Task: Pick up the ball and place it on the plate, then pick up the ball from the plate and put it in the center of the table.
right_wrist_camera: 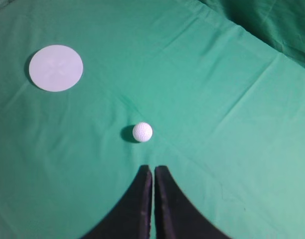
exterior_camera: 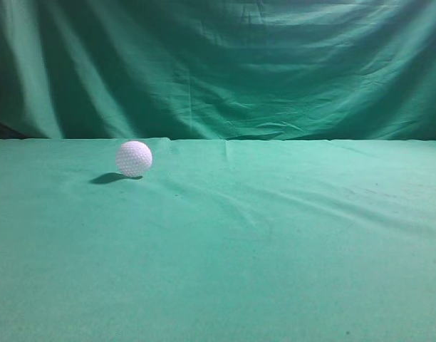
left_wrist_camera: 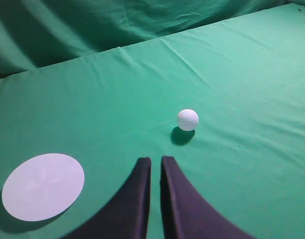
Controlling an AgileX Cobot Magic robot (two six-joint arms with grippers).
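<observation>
The white dimpled ball (exterior_camera: 134, 158) rests on the green cloth table (exterior_camera: 275, 249), left of centre in the exterior view. It also shows in the left wrist view (left_wrist_camera: 188, 120) and the right wrist view (right_wrist_camera: 142, 132). A flat round white plate lies on the cloth at the lower left of the left wrist view (left_wrist_camera: 43, 186) and the upper left of the right wrist view (right_wrist_camera: 56, 67). My left gripper (left_wrist_camera: 155, 160) is shut and empty, short of the ball. My right gripper (right_wrist_camera: 153, 169) is shut and empty, just short of the ball. Neither gripper shows in the exterior view.
A draped green backdrop curtain (exterior_camera: 218, 64) hangs behind the table's far edge. The cloth has shallow wrinkles right of the ball. The plate is out of the exterior view.
</observation>
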